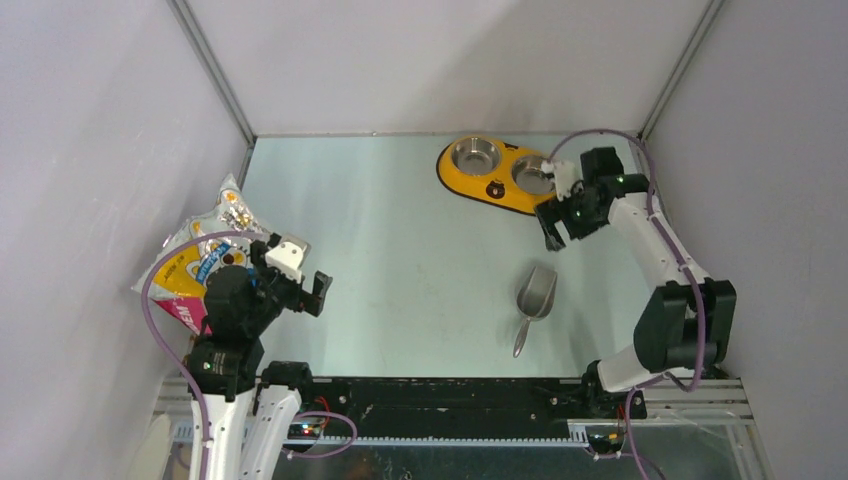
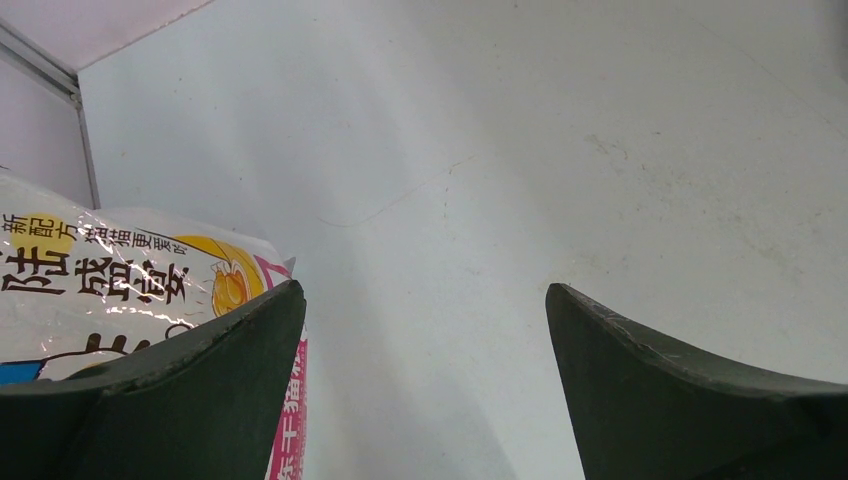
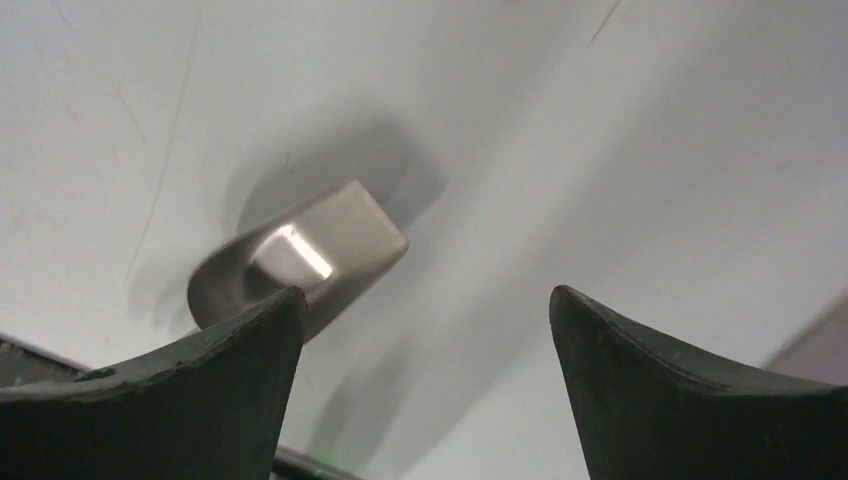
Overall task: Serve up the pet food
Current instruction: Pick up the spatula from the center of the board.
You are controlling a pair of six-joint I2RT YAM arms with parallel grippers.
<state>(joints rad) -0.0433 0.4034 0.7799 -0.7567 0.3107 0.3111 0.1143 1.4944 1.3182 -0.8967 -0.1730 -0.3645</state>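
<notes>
Two grippers showed, both spread wide with nothing between their fingers. The left gripper hung at the lower left of the overhead view, partly over the glossy pet food bag, which lay against the left wall. In the left wrist view the bag filled the lower left corner, beside the left finger. Small pieces speckled the bag's upper end, too small to tell as kibble. The right gripper hovered at the upper right of the overhead view, just beside the right end of the yellow feeder. A metal scoop lay on the table below the feeder, right of centre, its handle toward the bottom edge. In the right wrist view the scoop sat left of centre, above the left finger.
</notes>
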